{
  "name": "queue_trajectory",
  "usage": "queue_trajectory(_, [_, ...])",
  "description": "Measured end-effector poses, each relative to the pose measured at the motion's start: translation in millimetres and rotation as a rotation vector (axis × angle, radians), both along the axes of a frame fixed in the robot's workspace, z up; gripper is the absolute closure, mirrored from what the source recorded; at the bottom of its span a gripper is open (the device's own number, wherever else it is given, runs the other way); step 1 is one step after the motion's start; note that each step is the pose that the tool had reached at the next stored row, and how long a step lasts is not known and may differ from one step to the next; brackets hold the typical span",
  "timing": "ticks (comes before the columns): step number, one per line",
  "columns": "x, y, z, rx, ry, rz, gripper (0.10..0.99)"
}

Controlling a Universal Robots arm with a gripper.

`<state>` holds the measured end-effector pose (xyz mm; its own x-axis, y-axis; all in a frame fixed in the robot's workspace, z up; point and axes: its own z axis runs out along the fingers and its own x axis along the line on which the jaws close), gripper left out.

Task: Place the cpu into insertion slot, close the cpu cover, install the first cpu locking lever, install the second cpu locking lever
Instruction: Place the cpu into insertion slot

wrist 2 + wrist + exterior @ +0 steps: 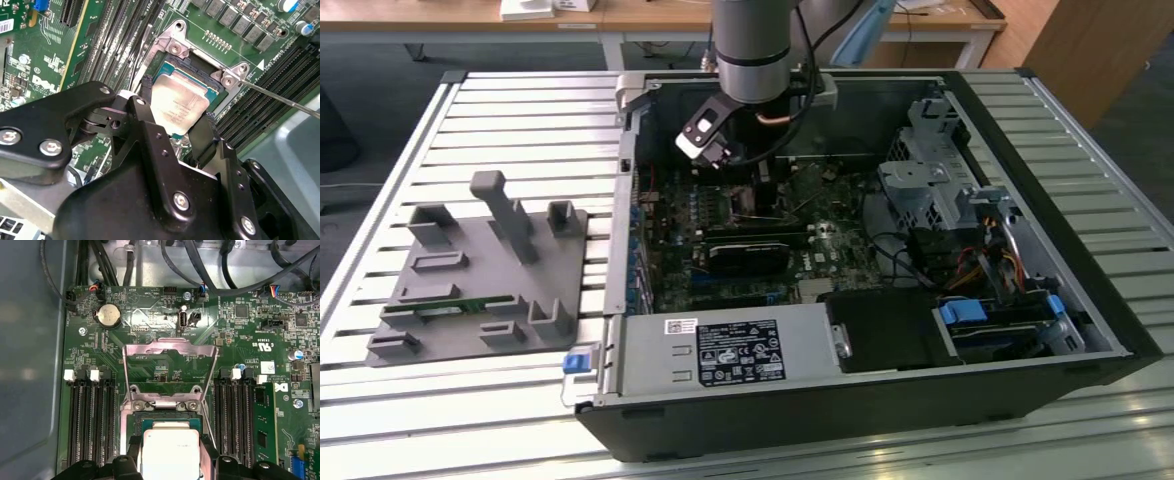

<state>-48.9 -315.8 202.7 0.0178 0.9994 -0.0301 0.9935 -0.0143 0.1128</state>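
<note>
My gripper reaches down into the open computer case, over the motherboard. In both wrist views its two black fingers press against opposite edges of the cpu, a silver-grey square chip. The cpu hangs directly over the insertion slot, low and slightly tilted; I cannot tell whether it touches the insertion slot. The cpu cover stands swung up and open behind the socket. A thin metal locking lever sticks out to one side, unlatched.
Long black memory slots flank the socket on both sides. A black graphics card, a power supply and a drive cage fill the case. A grey fixture plate lies at the exterior view's left.
</note>
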Motion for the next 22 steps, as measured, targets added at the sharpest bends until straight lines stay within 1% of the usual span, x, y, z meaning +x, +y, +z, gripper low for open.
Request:
queue_trajectory(4, [0.0,0.2,-3.2,0.000,0.0000,0.000,0.545])
queue_trajectory(8, [0.0,0.4,-4.6,0.000,0.0004,0.000,0.545])
queue_trajectory(11, [0.0,0.8,-6.8,0.000,0.0020,0.000,0.545])
queue_trajectory(19, [-0.1,2.5,-10.2,0.000,0.0035,0.007,0.545])
queue_trajectory(22, [-0.2,2.5,-12.0,-0.001,0.0051,0.007,0.545])
